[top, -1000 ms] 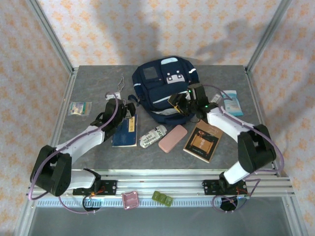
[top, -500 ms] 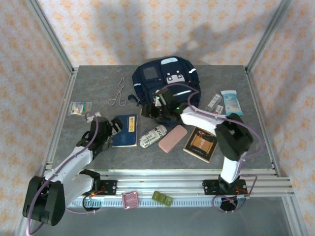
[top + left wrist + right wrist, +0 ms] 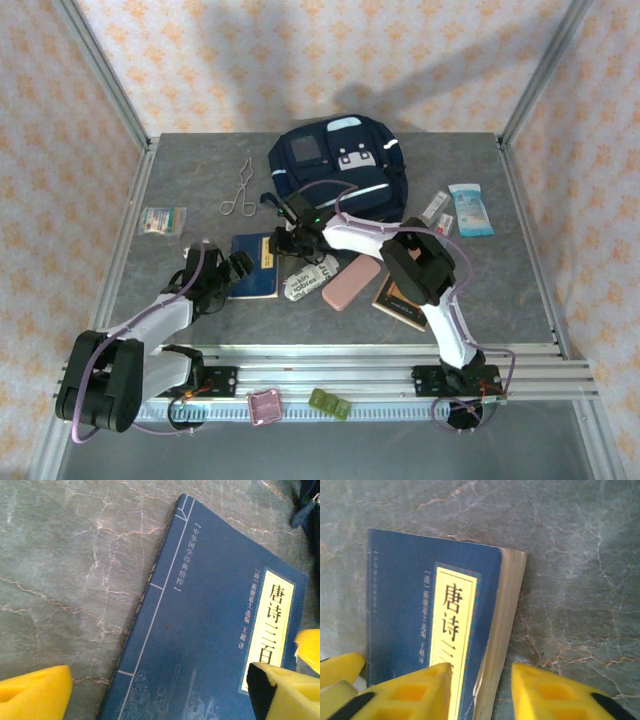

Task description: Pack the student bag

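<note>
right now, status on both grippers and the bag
Left gripper open over the blue book. Right gripper part open, astride the book's page edge. Student bag behind, untouched. Printed white roll close beside the book.

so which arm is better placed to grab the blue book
Probably the right. The right hand has the blue book's page edge between its fingers, one over the cover, one over the table. The left hand is spread wide across the spine side, less lined up.
</note>
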